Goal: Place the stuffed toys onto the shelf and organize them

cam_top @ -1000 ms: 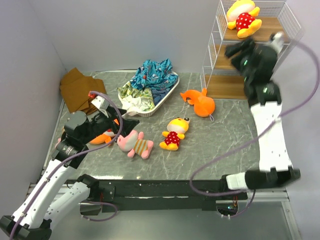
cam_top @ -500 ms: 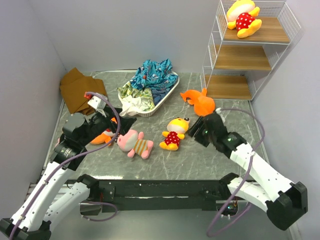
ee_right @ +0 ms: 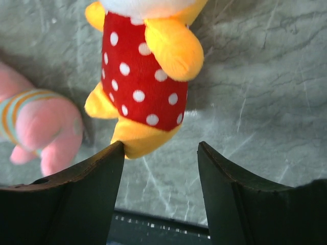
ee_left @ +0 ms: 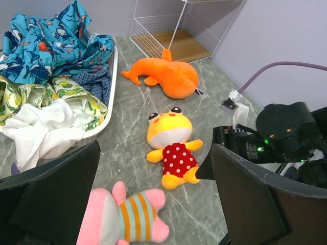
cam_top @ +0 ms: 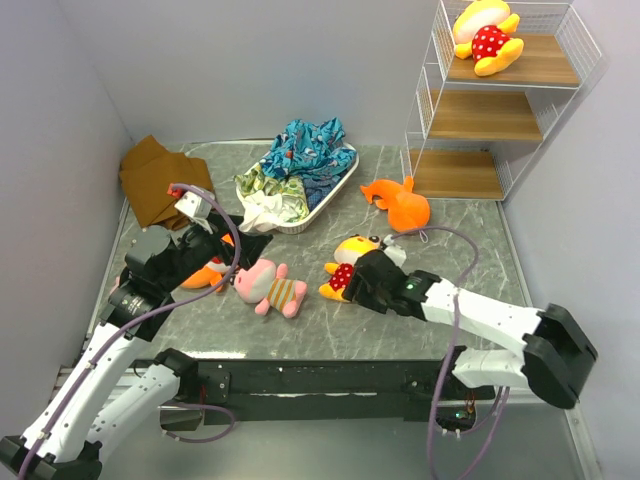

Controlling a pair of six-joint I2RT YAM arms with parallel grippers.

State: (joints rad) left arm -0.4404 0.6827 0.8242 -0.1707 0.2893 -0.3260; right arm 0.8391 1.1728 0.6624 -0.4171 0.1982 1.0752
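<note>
One yellow toy with a red dotted body [cam_top: 484,36] lies on the top board of the shelf [cam_top: 486,116]. A second yellow toy [cam_top: 354,251] lies on the table; it also shows in the left wrist view [ee_left: 171,148] and the right wrist view [ee_right: 143,76]. My right gripper [cam_top: 350,280] [ee_right: 161,148] is open low over this toy's legs, and one foot touches its left finger. A pink striped toy [cam_top: 270,288] [ee_left: 122,219] [ee_right: 36,127] lies beside it. My left gripper [cam_top: 252,248] [ee_left: 155,148] is open above the pink toy. One orange shark [cam_top: 400,206] [ee_left: 168,79] lies near the shelf. Another orange toy [cam_top: 203,275] is partly hidden under my left arm.
A white oval tray [cam_top: 330,192] [ee_left: 104,97] holds a blue-patterned cloth heap [cam_top: 305,150] [ee_left: 51,41]. A brown folded cloth [cam_top: 155,180] lies at the back left. Grey walls close the left, back and right. The shelf's lower two boards hold nothing.
My right arm has swung down from the shelf to the table and reached left to the yellow toy. My left arm has barely moved.
</note>
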